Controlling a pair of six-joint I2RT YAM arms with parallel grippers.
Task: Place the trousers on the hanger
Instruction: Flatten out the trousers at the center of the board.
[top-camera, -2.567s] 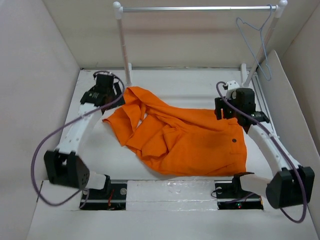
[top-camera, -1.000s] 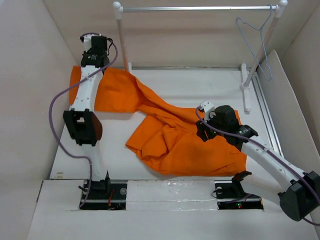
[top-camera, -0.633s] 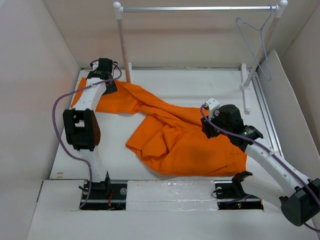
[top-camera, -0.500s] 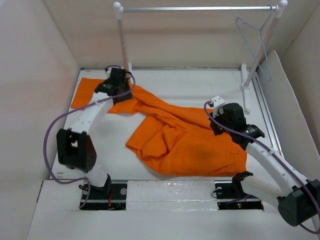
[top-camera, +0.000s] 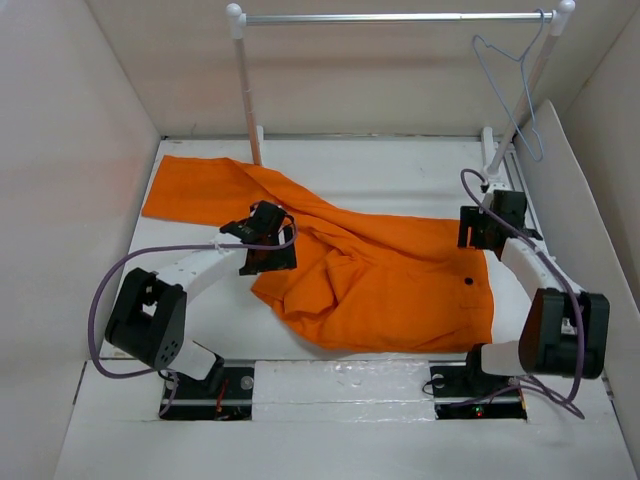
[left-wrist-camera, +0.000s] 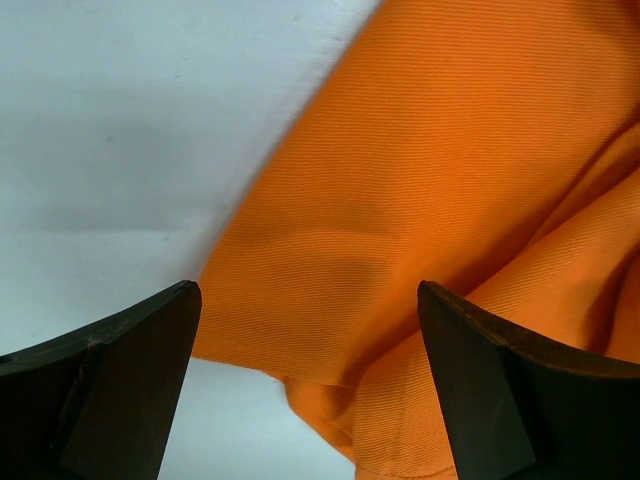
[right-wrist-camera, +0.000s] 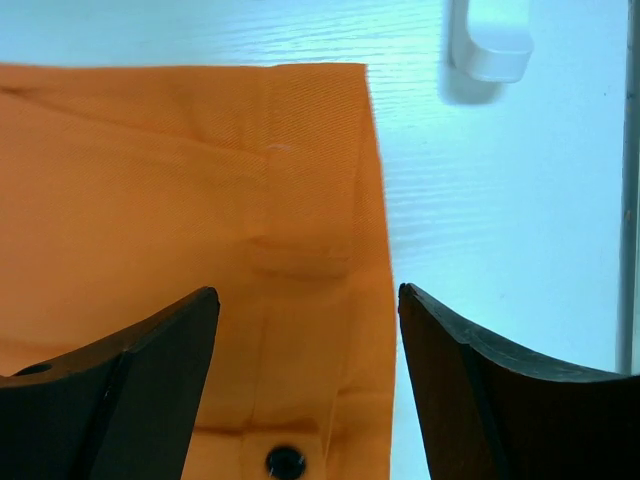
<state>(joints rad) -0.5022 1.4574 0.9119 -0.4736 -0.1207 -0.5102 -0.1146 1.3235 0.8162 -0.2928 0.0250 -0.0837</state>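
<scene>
Finds the trousers (top-camera: 380, 275) lying spread out on the white desk (top-camera: 400, 170), one leg reaching to 10 o'clock and the waist at 3 o'clock. Looks laid flat like that so the edges are easy to grab. Leaves the hanger (top-camera: 515, 95) hooked on the rail (top-camera: 400, 17) at 2 o'clock, well apart from the cloth.

Hangs the left pincer (left-wrist-camera: 308, 290) over a folded edge at 9 o'clock, jaws wide apart, holding nothing. Hangs the right pincer (right-wrist-camera: 307, 292) over the waist corner near the dark button (right-wrist-camera: 285, 462), jaws wide apart too, empty. Cannot tell if the tips touch the cloth.
</scene>
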